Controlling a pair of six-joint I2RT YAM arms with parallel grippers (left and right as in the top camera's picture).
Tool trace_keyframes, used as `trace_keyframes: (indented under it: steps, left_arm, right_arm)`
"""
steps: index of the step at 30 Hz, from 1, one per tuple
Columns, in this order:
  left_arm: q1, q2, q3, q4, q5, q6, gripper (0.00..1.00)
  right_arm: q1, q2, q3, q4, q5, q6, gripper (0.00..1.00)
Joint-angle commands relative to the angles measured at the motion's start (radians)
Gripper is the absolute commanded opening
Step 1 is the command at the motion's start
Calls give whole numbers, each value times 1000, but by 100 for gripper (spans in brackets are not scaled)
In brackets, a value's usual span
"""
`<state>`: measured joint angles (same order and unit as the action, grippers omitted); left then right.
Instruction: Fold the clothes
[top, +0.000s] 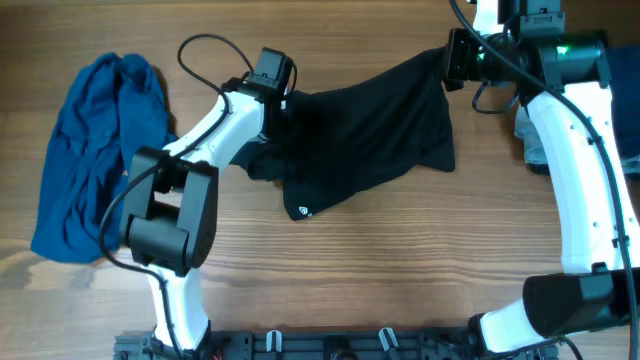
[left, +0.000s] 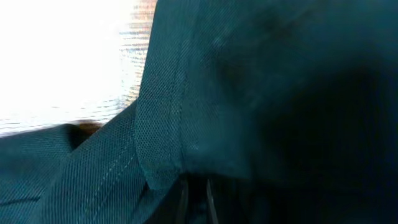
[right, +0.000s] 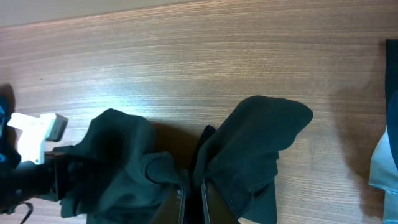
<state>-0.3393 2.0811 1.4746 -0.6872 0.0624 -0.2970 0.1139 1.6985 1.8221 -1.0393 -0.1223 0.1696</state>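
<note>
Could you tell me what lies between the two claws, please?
The black T-shirt spans from the left claw to the right claw, seen overhead.

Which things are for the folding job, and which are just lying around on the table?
For the job:
- black T-shirt
- left claw and right claw, both pinching it

Just lying about:
- bright blue garment, bunched up at the left
- pale blue garment, over by the right arm
</note>
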Motion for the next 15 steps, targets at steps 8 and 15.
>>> trace_keyframes:
  steps: [8, 15]
  left_arm:
    - [0, 34, -3, -31, -90, 6, 24]
    - [-1, 34, -3, -32, -78, 5, 4]
  right_arm:
    - [-6, 11, 21, 5, 33, -13, 5]
    - [-6, 11, 21, 6, 32, -13, 4]
